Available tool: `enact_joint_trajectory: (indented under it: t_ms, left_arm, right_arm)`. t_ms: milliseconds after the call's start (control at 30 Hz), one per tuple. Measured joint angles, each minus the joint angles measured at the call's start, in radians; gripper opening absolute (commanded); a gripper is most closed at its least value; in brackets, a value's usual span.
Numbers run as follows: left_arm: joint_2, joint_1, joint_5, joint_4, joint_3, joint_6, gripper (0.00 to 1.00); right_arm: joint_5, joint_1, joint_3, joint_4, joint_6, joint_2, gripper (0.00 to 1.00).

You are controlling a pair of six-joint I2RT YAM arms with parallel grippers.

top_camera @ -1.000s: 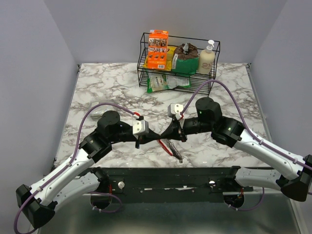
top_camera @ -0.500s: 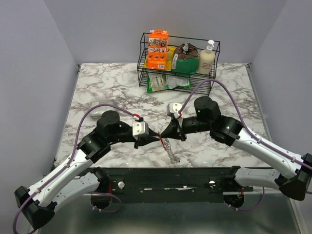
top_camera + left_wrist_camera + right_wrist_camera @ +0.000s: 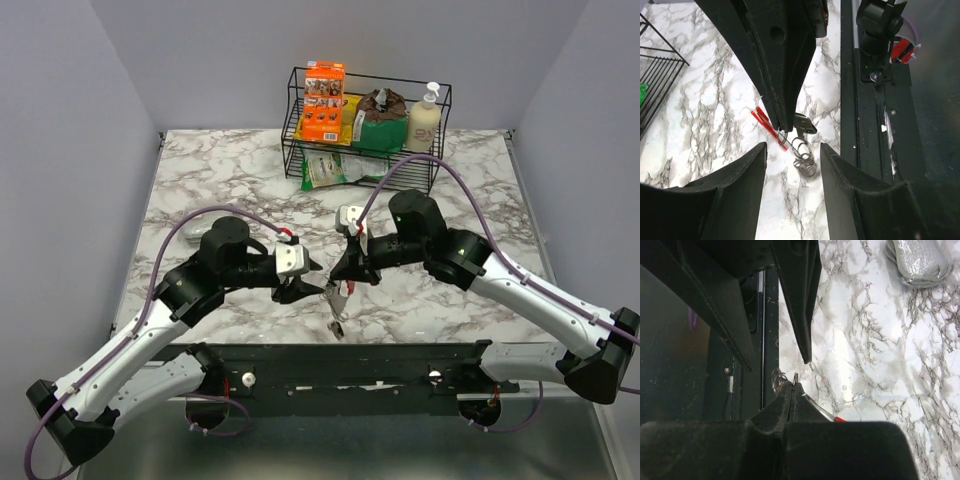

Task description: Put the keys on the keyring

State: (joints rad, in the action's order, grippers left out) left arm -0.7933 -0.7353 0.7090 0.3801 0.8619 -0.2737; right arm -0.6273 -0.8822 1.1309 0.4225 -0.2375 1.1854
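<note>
1. We see the right gripper [image 3: 341,283] pinched fully shut on the top of the keys [image 3: 338,312], which dangle below its tips.
2. The left gripper [image 3: 310,283] stands partly open and empty, just left of the bunch.
3. From its wrist, the keys [image 3: 805,161] hang straight ahead of its gap, beside a red tag [image 3: 764,119].
4. A wire basket [image 3: 300,150] sits at the table's [image 3: 200,190] far edge.

We find the keys [image 3: 337,310] under the right end effector [image 3: 341,281] by the bench's [image 3: 200,190] 6 o'clock edge, the left end effector [image 3: 315,279] at their 9 o'clock, the wire rack [image 3: 296,120] at 12.
</note>
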Motion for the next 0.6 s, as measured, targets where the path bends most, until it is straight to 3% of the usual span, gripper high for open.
enact_joint_trajectory:
  t_ms: [600]
  left_arm:
    - [-0.148,0.000,-0.012,0.068,0.080,-0.043,0.42]
  right_arm:
    - [-0.032,0.000,0.013,0.087,-0.037,0.026,0.01]
